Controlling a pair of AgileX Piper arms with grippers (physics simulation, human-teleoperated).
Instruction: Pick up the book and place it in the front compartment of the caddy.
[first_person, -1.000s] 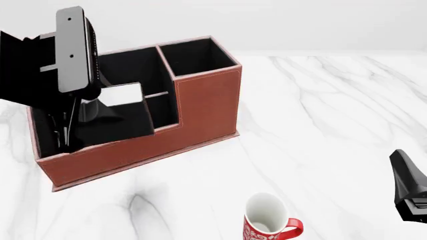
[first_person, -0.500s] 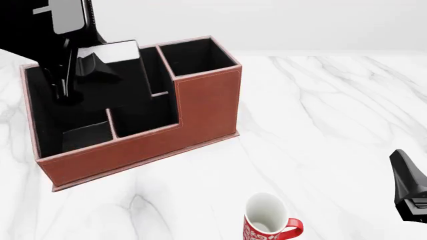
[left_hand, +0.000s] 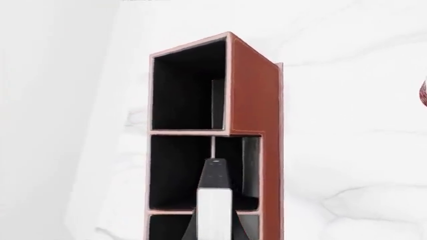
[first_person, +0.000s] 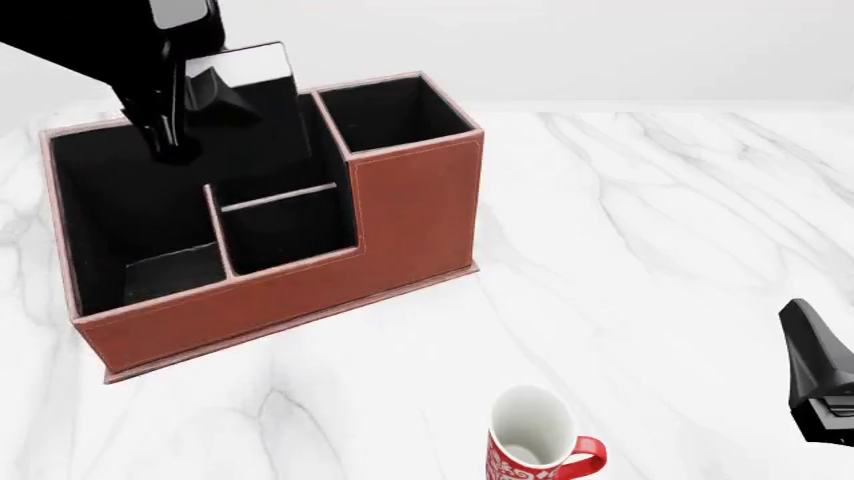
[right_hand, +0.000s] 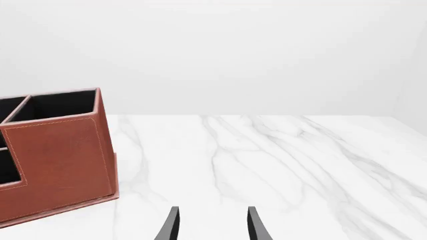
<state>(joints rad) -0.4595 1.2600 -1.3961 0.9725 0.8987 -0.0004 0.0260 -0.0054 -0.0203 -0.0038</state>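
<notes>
The left gripper (first_person: 200, 85) has risen over the last second, lifting the book (first_person: 254, 90) up out of the caddy (first_person: 267, 290), so the front compartment (first_person: 287, 225) stays unfilled. It pinches the book above the back wall; the right gripper (right_hand: 210, 225) idles spread, holding nothing

The caddy (left_hand: 253, 100) is a tall red-brown box with black insides, standing on a white marble table (left_hand: 347, 150); three of its cells show in a row; the left gripper (left_hand: 215, 220) pokes in near the bottom edge, holding the book (left_hand: 214, 212) by its pale edge, over the cells.
</notes>
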